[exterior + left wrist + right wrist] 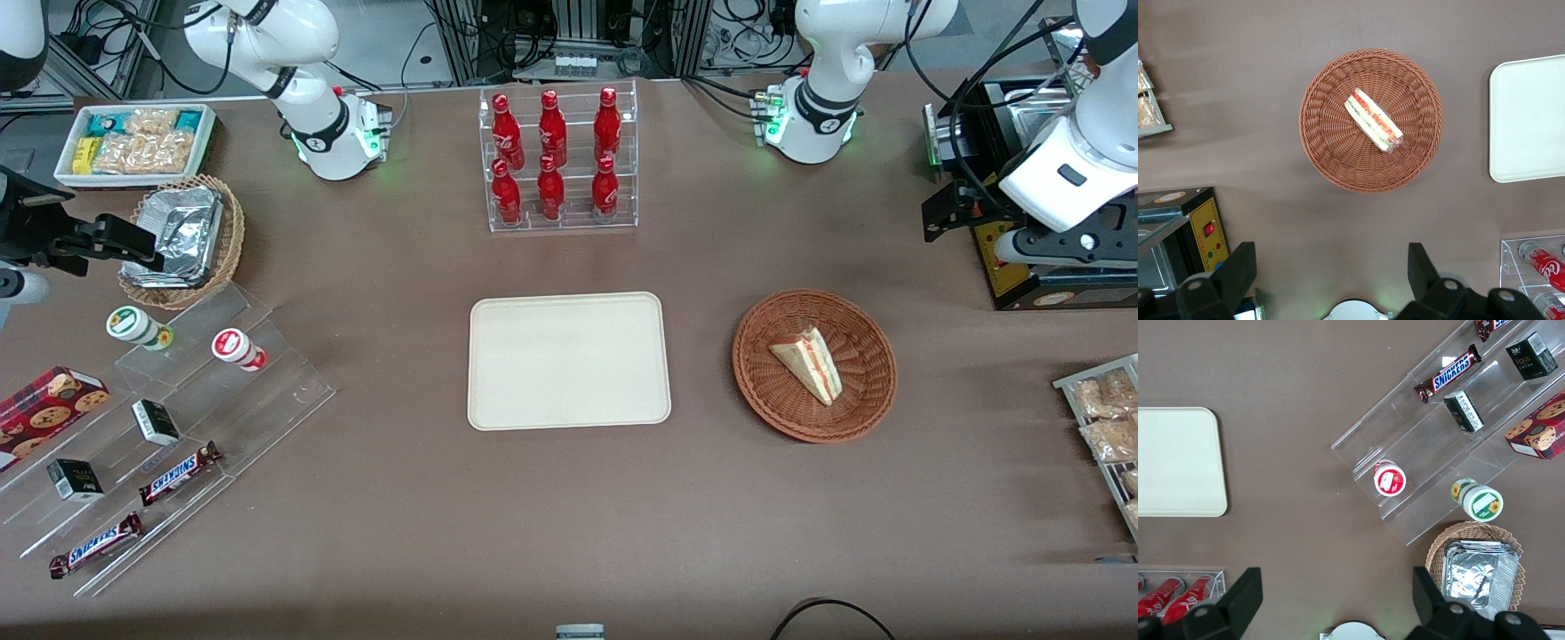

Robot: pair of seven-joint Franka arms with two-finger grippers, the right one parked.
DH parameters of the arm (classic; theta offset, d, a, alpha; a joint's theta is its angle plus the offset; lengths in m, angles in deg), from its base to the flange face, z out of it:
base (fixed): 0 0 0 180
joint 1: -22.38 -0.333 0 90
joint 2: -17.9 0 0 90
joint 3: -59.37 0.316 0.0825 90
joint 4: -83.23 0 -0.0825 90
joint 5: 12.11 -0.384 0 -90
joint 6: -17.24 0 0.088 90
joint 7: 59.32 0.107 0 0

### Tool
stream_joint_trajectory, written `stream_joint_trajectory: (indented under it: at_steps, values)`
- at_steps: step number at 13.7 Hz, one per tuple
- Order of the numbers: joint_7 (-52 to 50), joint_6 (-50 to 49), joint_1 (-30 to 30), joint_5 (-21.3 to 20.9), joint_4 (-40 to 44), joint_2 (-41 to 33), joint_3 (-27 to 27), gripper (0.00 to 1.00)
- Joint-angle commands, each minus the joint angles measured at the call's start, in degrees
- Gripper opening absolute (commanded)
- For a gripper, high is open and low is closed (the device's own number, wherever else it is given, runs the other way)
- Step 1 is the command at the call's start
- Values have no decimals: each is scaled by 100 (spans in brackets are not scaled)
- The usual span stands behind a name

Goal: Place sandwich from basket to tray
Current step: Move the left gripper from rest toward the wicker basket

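The sandwich [809, 363] [1373, 120], a wrapped wedge of pale bread with red and green layers, lies in the round reddish-brown wicker basket [756, 391] [1331, 160]. The cream tray [569, 360] [1528, 120] [1175, 460] lies flat beside the basket, toward the parked arm's end, with nothing on it. My left gripper [1058, 253] [1331, 267] hangs high over the table, farther from the front camera than the basket and toward the working arm's end. It is open wide, with only bare tabletop between its fingers [1238, 270].
A clear rack of red bottles [558, 160] stands farther back than the tray. A black box with a yellow panel [1005, 258] sits off to one side of the gripper. Snack packets [1102, 427] lie at the working arm's end. A stepped acrylic shelf [178, 427], a foil-filled tan basket [182, 236] and a white bin [133, 142] are at the parked arm's end.
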Motion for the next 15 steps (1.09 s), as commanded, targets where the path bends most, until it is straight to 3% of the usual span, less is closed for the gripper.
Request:
stream_joint_trajectory:
  at_steps: [1,3,8,15]
  values:
    - [-76,-35,-8,9,82,4,-23,100]
    - [-120,-87,-17,368,73,205,-15,100]
    - [-67,552,62,396,-408,690,-50,100]
    - [-129,2449,89,352,-2112,655,-67,100]
